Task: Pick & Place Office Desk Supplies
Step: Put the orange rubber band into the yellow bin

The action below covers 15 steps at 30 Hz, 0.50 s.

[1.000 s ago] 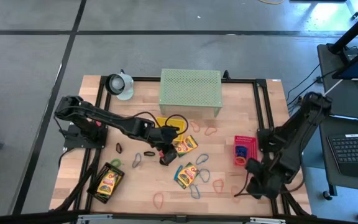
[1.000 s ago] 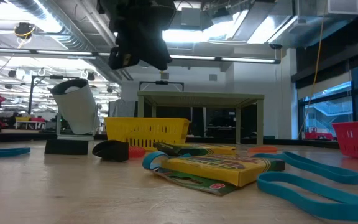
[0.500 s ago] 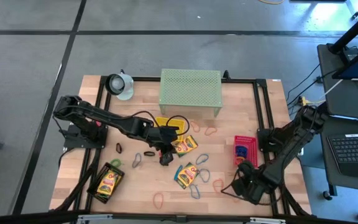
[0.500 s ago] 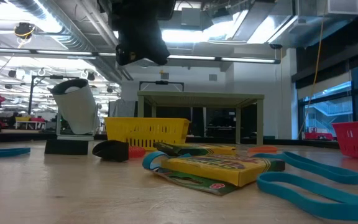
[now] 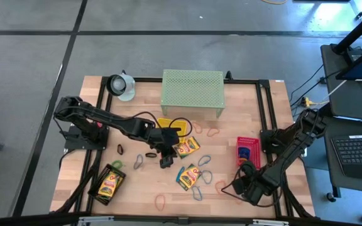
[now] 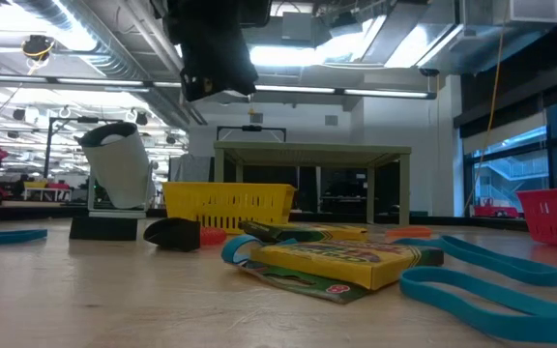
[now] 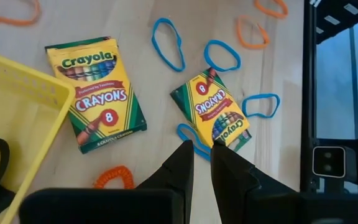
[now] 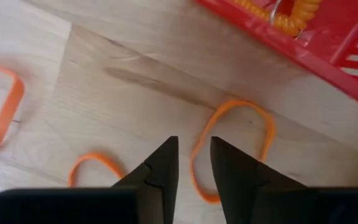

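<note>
- Crayon box A (image 7: 96,93), seen from the left wrist: yellow-green, flat on the table (image 5: 137,194), just beside the corner of the yellow mesh tray (image 7: 17,118); its long axis runs clearly slanted to the tray's near edge.
- Crayon box B (image 7: 216,114): lies apart from box A, tilted to it, its printed face reading the other way round; one end overlaps a blue loop (image 7: 194,140).
- Further blue loops (image 7: 168,42) and orange loops (image 7: 252,32) lie scattered flat around both boxes.
- Crayon box C (image 5: 109,183), high view: rests in the black mesh tray (image 5: 99,188) at the table's left front, long axis along the tray's length.
- Left gripper (image 7: 196,158): hangs above the table's middle, fingers drawn to a narrow gap, nothing between them.
- Orange loop (image 8: 232,146), right wrist view: an elongated oval flat on the table, near the red mesh tray (image 8: 303,46), long axis slanted to the tray's edge.
- Right gripper (image 8: 192,158): low over that loop near the table's right front, fingers narrowly parted, straddling one end of it; whether they grip it cannot be told.
- Pale green mesh shelf (image 5: 192,91): at the table's far edge.
</note>
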Motion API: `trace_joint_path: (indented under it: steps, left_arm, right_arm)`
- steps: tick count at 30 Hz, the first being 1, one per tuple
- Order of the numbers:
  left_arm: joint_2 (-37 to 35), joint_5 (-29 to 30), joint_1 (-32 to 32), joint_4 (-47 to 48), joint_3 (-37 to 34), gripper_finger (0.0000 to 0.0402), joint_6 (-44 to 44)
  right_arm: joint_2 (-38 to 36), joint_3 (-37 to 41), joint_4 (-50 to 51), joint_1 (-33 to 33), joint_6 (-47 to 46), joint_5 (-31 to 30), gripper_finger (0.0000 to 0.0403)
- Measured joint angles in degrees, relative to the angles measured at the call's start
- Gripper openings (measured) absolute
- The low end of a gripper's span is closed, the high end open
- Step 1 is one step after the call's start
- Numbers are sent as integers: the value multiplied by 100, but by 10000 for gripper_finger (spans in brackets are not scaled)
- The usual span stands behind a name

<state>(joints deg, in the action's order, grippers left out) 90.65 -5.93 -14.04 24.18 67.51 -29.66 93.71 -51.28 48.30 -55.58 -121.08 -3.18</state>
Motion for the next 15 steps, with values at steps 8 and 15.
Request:
trace_joint_path:
  steps: [8,15]
  left_arm:
    - [-2,-33,0,0,0,47,8]
    - [-2,-35,0,0,2,47,-12]
  right_arm:
    - [0,6,1,-12,0,63,102]
    - [249,8,-57,-15,3,180,118]
